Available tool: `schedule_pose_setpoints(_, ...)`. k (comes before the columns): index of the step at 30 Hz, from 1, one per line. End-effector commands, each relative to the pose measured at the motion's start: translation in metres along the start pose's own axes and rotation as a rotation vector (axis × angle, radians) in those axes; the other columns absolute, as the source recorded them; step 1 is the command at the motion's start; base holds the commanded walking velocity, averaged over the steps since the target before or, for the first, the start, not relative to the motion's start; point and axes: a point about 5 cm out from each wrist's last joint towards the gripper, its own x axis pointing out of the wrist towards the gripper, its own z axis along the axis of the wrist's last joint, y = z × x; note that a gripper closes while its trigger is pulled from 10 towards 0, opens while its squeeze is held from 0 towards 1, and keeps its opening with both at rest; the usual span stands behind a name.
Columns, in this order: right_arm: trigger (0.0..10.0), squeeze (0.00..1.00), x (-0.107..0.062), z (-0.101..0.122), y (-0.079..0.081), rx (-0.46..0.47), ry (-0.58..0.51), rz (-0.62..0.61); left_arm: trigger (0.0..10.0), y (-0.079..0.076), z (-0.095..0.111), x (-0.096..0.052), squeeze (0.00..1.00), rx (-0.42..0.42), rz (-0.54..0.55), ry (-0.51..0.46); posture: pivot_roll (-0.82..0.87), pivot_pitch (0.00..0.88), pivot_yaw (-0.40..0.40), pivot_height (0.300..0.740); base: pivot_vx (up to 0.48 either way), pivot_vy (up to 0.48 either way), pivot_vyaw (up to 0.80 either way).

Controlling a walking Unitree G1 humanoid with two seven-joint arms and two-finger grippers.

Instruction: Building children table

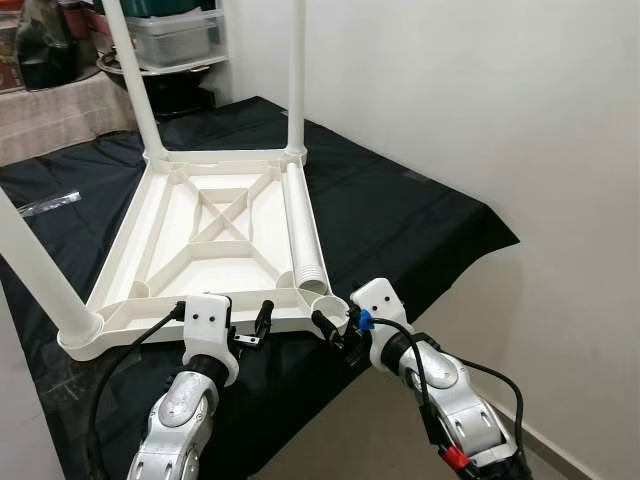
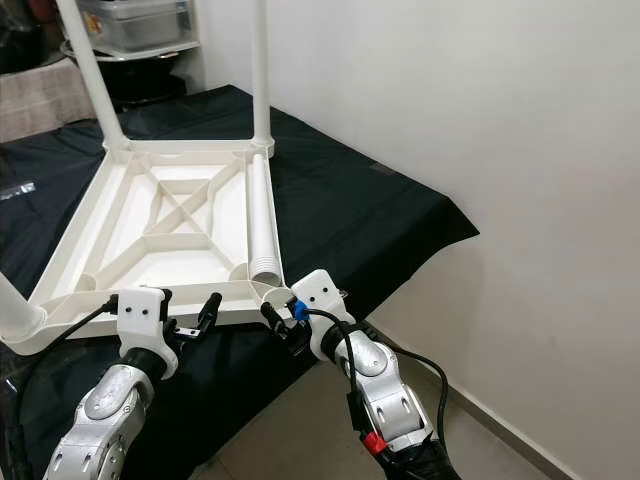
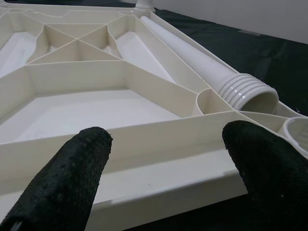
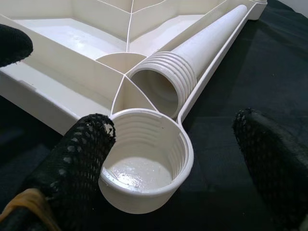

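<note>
Room: a white wall stands behind a low stand covered with a black cloth.
Table top: the white plastic table top lies upside down in the middle of the black cloth, ribs facing up. It looks light and stiff, and likely smooth and a bit slippery.
Fixed legs: three white legs stand up from three corners of the table top.
Loose leg: the loose leg lies inside the table top, along its right edge, with its ridged end toward the robot. It looks hollow and light. A good place to hold it is probably the plain round part, not the ridges.
Empty socket: the empty socket sits at the table top's near right corner, just beside the loose leg's ridged end.
Left gripper: the left gripper hovers at the table top's near edge, fingers wide apart, holding nothing.
Right gripper: the right gripper hovers at the empty socket, fingers wide apart on either side of it, holding nothing.
</note>
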Motion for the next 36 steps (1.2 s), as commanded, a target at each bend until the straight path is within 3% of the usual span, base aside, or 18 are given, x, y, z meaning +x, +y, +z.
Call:
schedule_pose_setpoints(1, 10.0, 0.0, -0.001, -0.004, -0.003, 0.014, 0.018, -0.004, 10.0, 0.001, -0.003, 0.0, 0.0, -0.017, 0.013, 0.006, -0.08, 0.0, -0.077, 0.74, 0.0, 0.0, 0.0)
schedule_pose_setpoints(25, 10.0, 0.0, -0.004, -0.003, -0.002, 0.043, 0.021, 0.0, 10.0, 0.002, -0.002, -0.005, 0.0, -0.039, 0.02, 0.007, -0.09, 0.004, -0.063, 0.74, 0.0, 0.0, 0.0)
schedule_pose_setpoints(36, 10.0, 0.0, -0.006, -0.002, 0.001, 0.057, 0.014, 0.0, 10.0, 0.008, -0.002, -0.014, 0.0, -0.038, 0.037, 0.008, -0.09, 0.005, -0.058, 0.74, 0.0, 0.0, 0.0)
